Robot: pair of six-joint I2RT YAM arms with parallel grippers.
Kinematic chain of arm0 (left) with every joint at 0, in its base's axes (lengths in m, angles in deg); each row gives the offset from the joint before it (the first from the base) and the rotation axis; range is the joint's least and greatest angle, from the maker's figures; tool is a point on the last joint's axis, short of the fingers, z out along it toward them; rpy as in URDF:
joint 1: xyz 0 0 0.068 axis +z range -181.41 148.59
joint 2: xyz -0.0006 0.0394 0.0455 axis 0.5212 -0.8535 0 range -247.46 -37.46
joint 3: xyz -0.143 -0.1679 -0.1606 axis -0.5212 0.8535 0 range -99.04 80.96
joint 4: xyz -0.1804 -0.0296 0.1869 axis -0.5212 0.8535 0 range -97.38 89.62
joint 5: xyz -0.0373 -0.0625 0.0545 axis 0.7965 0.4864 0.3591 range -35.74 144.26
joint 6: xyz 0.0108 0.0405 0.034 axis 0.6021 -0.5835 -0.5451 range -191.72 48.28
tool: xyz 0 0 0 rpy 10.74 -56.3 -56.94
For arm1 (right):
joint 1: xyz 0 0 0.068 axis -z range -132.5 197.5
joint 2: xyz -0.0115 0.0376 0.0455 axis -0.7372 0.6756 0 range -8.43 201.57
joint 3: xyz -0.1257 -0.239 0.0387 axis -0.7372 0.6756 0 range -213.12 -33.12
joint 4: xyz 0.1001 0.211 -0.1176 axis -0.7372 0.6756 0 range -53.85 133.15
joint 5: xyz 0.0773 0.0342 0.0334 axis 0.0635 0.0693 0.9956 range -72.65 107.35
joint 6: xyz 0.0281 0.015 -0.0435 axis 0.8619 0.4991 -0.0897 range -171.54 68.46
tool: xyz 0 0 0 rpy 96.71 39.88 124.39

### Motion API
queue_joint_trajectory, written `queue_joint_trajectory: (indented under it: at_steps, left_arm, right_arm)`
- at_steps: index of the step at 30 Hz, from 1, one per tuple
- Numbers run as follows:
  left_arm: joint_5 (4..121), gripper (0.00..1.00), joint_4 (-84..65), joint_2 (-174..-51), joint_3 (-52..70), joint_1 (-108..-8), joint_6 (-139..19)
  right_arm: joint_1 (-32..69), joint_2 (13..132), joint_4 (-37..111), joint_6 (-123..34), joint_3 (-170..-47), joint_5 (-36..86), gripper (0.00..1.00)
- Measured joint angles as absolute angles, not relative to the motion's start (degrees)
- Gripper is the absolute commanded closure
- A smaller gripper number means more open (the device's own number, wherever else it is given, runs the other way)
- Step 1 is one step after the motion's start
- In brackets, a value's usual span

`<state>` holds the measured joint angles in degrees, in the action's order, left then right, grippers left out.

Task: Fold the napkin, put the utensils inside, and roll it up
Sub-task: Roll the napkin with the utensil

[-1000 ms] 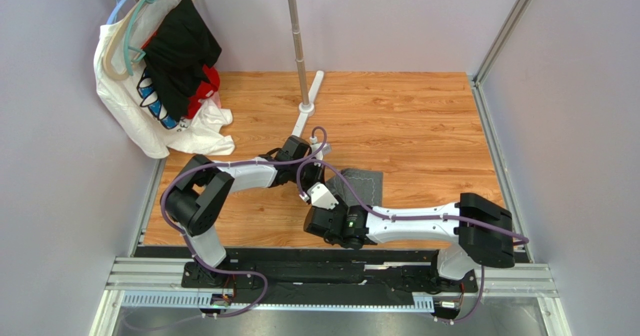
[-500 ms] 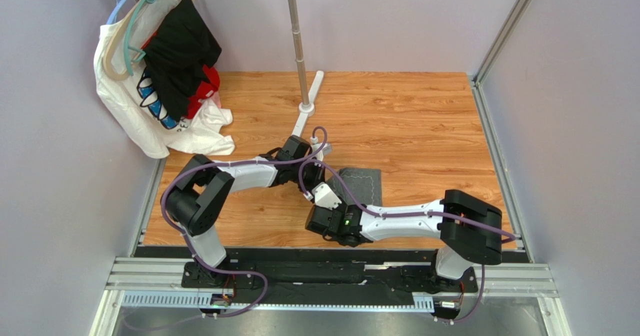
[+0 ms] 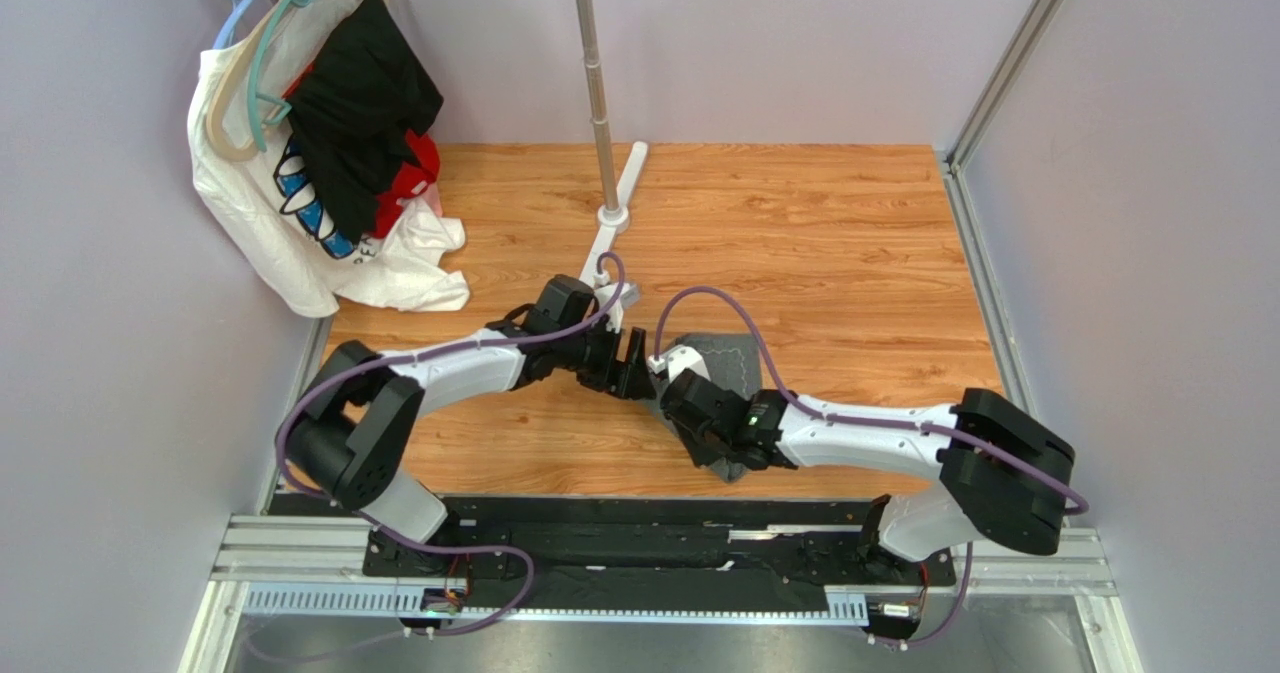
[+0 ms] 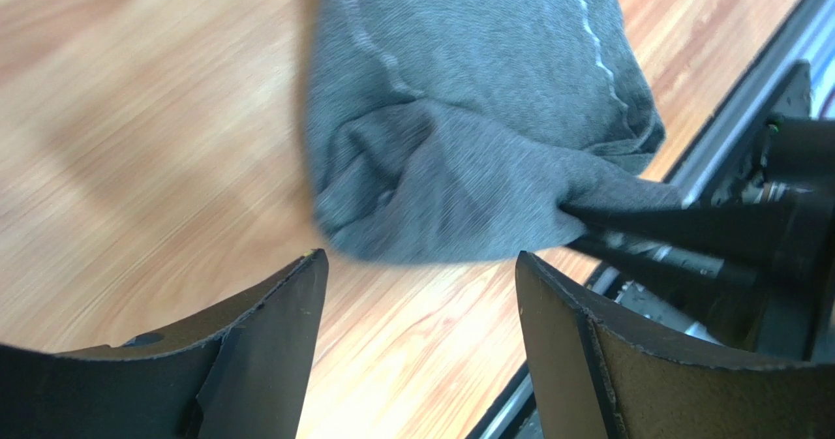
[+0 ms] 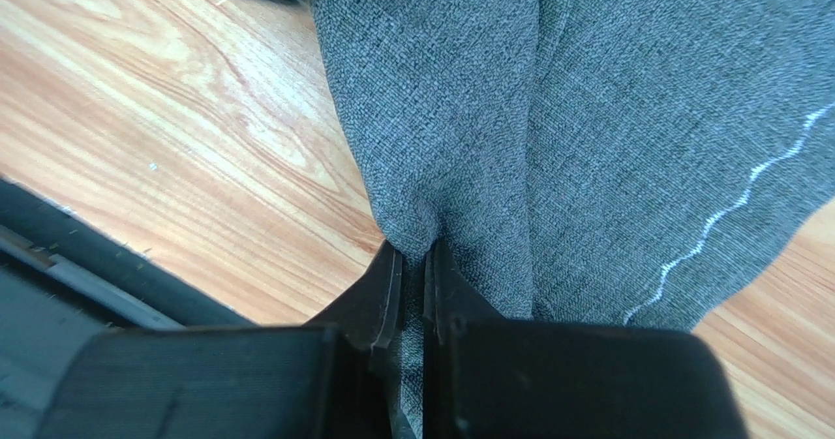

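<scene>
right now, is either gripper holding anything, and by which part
The right gripper is shut on the napkin, pinching a bunched fold of it between its fingertips. The left gripper is open and holds nothing.

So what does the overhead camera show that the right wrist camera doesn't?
Only the overhead view shows the full left arm and right arm, the clothes on hangers and the metal pole. Only the right wrist view shows the right gripper pinched shut on a fold of the napkin. Both show the grey napkin on the wooden table.
</scene>
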<state>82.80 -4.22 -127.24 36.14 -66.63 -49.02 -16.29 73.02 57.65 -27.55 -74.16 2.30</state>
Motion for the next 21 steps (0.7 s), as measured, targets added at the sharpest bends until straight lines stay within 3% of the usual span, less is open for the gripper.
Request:
queue_joint_trajectory:
  at_steps: [9,21]
  left_arm:
    - [78.56,0.2,-7.35,-112.75,47.51,-65.28,-48.65]
    - [80.46,0.25,-11.96,-107.24,52.91,-65.34,-49.55]
  right_arm:
    - [-9.89,70.55,54.98,-30.04,-72.28,19.98,1.0]
    - [-4.67,70.97,50.85,-30.89,-71.1,38.87,1.0]
